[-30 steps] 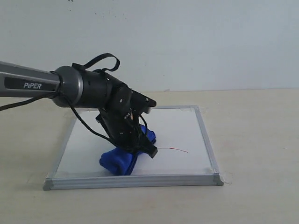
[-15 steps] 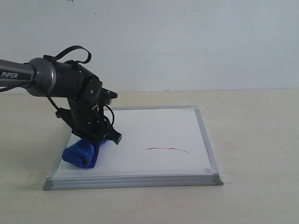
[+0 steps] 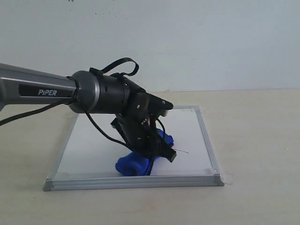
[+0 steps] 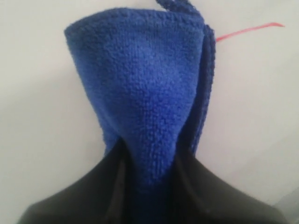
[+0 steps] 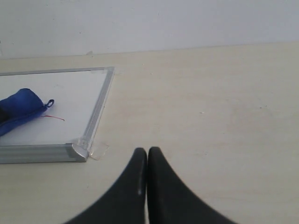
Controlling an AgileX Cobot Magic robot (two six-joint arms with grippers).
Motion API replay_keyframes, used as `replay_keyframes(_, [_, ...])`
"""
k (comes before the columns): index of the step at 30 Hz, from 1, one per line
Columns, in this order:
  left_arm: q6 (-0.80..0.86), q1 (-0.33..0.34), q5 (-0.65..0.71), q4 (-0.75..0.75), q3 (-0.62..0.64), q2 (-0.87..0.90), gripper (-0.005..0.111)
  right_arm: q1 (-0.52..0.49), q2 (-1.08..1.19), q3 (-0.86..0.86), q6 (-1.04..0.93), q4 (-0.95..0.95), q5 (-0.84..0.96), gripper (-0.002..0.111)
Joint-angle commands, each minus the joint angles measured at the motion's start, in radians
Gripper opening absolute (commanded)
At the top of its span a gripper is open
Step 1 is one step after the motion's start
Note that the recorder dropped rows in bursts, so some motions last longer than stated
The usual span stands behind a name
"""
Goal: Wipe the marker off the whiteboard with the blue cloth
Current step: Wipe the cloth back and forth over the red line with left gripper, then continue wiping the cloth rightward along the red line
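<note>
Cloth work on the whiteboard: left gripper pinches the blue cloth, which lies on the board near its front edge. Its wrist view catches the red marker line poking out beside the cloth; the exterior view barely shows it. Right gripper, jaws touching and empty, hangs over the table off the board's corner.

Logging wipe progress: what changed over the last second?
The left hand, gripping the cloth throughout, swept it left to the whiteboard edge, then back right over the red line. Only the line's right end shows now. The whiteboard has not moved.
</note>
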Motion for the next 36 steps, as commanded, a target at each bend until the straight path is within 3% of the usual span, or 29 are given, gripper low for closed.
replay_keyframes(1, [-0.158,0.089,0.128,0.174,0.002,0.015,0.004,-0.002,-0.004,-0.001,0.000,0.001,-0.007,0.000])
replay_keyframes(4, [-0.186,0.134,0.186,0.200,0.002,0.015,0.004,-0.002,-0.004,-0.001,0.000,0.001,-0.007,0.000])
replay_keyframes(8, [-0.218,0.143,0.172,0.143,0.002,0.015,0.004,-0.002,-0.004,-0.001,0.000,0.001,-0.007,0.000])
replay_keyframes(12, [-0.101,0.083,0.040,-0.040,0.002,0.015,0.004,-0.002,-0.004,-0.001,0.000,0.001,-0.007,0.000])
replay_keyframes(18, [-0.125,0.004,-0.150,-0.098,-0.002,0.015,0.004,-0.002,-0.004,-0.001,0.000,0.001,-0.007,0.000])
replay_keyframes(21, [-0.129,0.010,-0.101,-0.082,-0.025,0.024,0.004,-0.002,-0.004,-0.001,0.000,0.001,-0.007,0.000])
replay_keyframes(27, [-0.318,0.101,0.017,0.128,-0.028,0.026,0.004,-0.002,-0.004,-0.001,0.000,0.001,-0.007,0.000])
replay_keyframes(30, [-0.341,0.137,0.039,0.123,-0.028,0.026,0.004,-0.002,-0.004,-0.001,0.000,0.001,-0.007,0.000])
replay_keyframes(32, [-0.341,0.140,0.033,0.091,-0.028,0.026,0.004,-0.002,-0.004,-0.001,0.000,0.001,-0.007,0.000])
replay_keyframes(36, [-0.312,0.085,-0.054,0.021,-0.028,0.026,0.004,-0.002,-0.004,-0.001,0.000,0.001,-0.007,0.000])
